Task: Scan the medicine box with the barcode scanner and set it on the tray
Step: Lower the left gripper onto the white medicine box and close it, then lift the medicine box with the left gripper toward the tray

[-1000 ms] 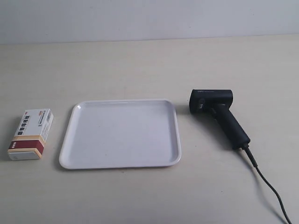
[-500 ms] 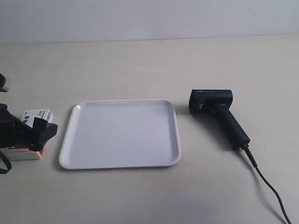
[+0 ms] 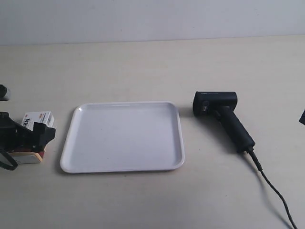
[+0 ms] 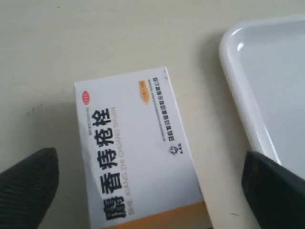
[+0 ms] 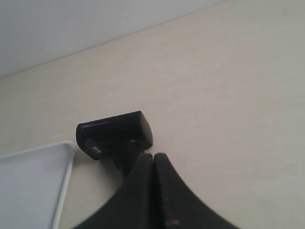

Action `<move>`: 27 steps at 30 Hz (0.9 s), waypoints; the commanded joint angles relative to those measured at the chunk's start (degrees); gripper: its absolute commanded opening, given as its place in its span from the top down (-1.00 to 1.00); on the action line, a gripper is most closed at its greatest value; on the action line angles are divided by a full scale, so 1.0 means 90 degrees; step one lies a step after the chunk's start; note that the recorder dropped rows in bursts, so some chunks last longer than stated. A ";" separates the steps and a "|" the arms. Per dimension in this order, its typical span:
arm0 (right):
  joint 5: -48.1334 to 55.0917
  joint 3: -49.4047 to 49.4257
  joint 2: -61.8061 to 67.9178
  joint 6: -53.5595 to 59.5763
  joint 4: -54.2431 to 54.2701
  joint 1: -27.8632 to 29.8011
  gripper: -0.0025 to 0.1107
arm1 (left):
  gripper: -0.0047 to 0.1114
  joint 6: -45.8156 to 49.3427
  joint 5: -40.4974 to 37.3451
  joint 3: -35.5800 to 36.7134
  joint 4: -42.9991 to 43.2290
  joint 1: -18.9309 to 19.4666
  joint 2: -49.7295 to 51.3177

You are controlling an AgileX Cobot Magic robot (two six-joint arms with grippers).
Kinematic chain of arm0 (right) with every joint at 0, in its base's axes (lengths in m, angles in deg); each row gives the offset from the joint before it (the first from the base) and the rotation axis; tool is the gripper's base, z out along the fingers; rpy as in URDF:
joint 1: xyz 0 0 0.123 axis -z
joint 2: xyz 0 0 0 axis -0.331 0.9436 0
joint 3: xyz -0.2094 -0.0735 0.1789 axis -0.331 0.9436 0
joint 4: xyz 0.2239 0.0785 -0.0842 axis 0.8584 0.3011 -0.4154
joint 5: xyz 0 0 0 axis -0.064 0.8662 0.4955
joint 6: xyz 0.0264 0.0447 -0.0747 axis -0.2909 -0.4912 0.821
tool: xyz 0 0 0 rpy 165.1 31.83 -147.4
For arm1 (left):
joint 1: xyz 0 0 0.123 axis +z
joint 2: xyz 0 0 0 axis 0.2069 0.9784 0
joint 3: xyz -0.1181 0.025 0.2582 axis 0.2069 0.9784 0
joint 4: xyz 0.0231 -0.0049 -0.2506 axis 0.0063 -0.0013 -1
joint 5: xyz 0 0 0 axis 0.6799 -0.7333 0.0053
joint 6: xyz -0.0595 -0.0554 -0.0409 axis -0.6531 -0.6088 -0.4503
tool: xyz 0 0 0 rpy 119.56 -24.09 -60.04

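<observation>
One medicine box: white, black Chinese lettering, orange band | left hand open astride it | right hand closed, empty

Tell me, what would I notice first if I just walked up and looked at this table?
Probably the big white tray in the middle of the table, with nothing on it. Next, the black scanner lying beside it at the exterior view's right, its cable trailing off the bottom edge. On the tray's other side, the left gripper is open around a small white medicine box with Chinese lettering.
</observation>
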 commanded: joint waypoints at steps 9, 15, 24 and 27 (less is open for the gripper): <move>-0.0093 -0.0054 0.0017 0.0051 -0.0073 -0.0034 0.96 | 0.35 0.0419 0.0439 -0.0026 -0.0020 0.0016 0.0416; -0.0158 -0.0101 0.0017 0.0051 -0.0073 -0.0034 0.96 | 0.92 0.0376 0.0141 -0.0382 0.0294 0.0016 -0.0132; 0.0487 -0.1399 0.1557 0.0346 -0.0073 -0.0034 0.79 | 0.92 -0.3919 0.1233 -0.2346 0.7197 0.0016 -0.0476; 0.0751 -0.1732 0.2493 0.0626 -0.0073 -0.0197 0.43 | 0.92 -0.5018 0.2120 -0.3097 0.8799 -0.0083 -0.0176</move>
